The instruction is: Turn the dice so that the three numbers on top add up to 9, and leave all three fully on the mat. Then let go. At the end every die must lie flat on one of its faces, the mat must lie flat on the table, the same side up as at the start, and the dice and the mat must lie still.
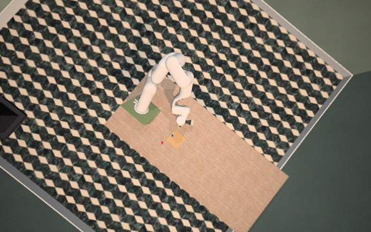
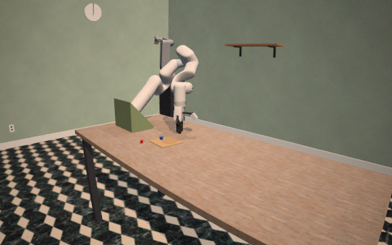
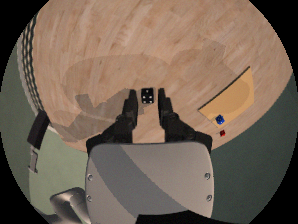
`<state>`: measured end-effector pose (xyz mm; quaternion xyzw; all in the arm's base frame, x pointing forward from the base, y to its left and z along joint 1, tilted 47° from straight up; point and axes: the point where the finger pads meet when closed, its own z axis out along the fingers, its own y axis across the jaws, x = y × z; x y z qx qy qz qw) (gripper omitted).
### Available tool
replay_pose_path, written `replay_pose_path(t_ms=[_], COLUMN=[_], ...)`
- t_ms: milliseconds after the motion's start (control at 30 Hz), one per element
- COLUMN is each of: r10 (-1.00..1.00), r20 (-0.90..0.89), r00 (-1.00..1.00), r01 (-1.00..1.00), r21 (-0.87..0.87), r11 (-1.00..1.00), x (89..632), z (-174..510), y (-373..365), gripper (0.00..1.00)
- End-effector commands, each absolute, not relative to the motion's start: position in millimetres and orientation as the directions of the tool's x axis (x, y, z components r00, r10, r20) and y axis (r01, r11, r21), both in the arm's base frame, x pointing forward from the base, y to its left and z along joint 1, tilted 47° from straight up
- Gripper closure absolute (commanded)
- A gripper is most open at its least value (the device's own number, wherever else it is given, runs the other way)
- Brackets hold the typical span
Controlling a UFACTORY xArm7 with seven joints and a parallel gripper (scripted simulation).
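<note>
The black die [image 3: 147,95] lies on the desk [image 1: 224,161] [image 2: 250,170] [image 3: 165,30], ahead of and between the fingertips of the partly open, empty hand [image 1: 180,125] [image 2: 179,132] [image 3: 147,96], near the desk's long edge farther from the red die [image 1: 162,142] [image 2: 141,141] [image 3: 222,133].

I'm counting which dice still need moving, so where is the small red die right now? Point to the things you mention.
The small red die [image 1: 162,142] [image 2: 141,141] [image 3: 222,133] sits on the wooden table, off the flat orange mat [image 1: 176,142] [image 2: 167,143] [image 3: 232,102], left of it in the exterior view.
</note>
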<state>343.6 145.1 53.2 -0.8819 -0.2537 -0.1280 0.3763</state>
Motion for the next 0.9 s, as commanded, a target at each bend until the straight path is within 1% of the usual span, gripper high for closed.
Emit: replay_pose_path(t_ms=[0, 867], r10=[0.348, 0.348], r20=[0.419, 0.419], r00=[0.839, 0.839], r01=[0.543, 0.543], r21=[-0.597, -0.597], r11=[-0.59, -0.59], x=[345.2, 345.3], z=[49.8, 47.6], y=[148.2, 150.6], gripper=[0.69, 0.69])
